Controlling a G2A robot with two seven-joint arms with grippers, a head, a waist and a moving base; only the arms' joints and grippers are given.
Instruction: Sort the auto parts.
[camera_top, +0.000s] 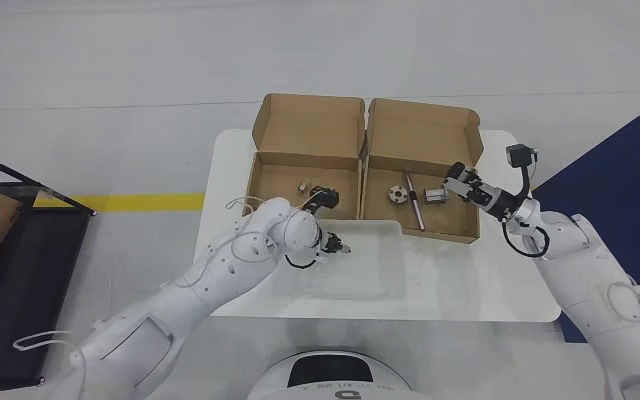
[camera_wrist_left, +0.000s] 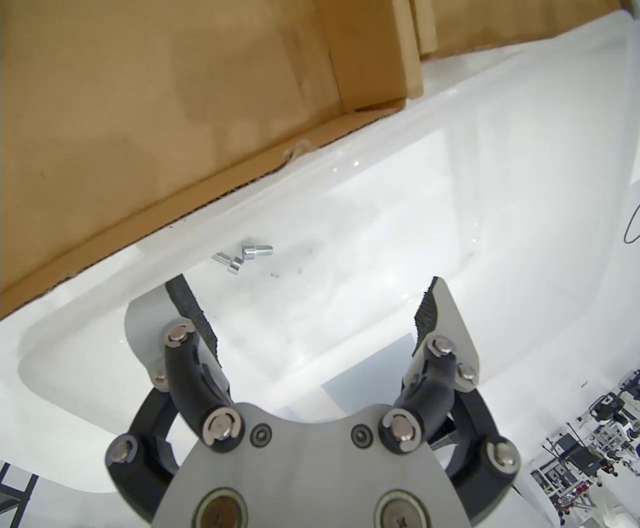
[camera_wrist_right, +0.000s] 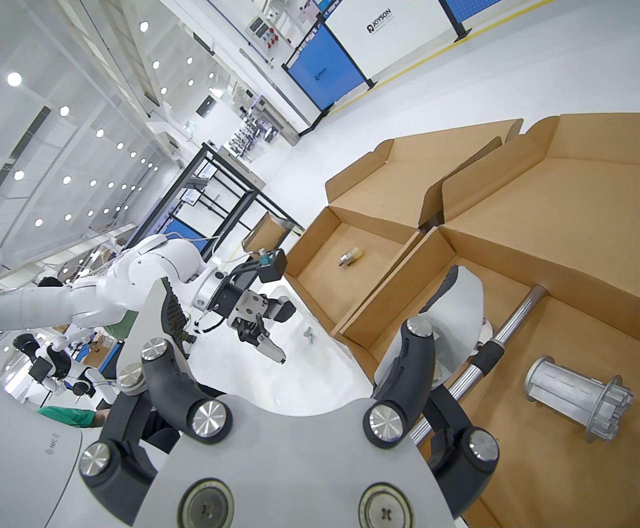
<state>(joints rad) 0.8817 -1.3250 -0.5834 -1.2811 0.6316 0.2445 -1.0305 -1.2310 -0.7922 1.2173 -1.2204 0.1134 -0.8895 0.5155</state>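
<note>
Two silver bolts (camera_wrist_left: 249, 251) lie in tray (camera_wrist_left: 400, 225); rod (camera_wrist_right: 515, 315) and cylinder (camera_wrist_right: 560, 387) in box (camera_wrist_right: 590, 320).

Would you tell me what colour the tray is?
The tray is white, best seen in left wrist view.

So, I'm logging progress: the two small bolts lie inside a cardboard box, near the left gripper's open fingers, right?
No: the two small bolts lie in the white tray beside the cardboard box, not inside it, near the left gripper's open fingers. The left wrist view shows this.
</note>
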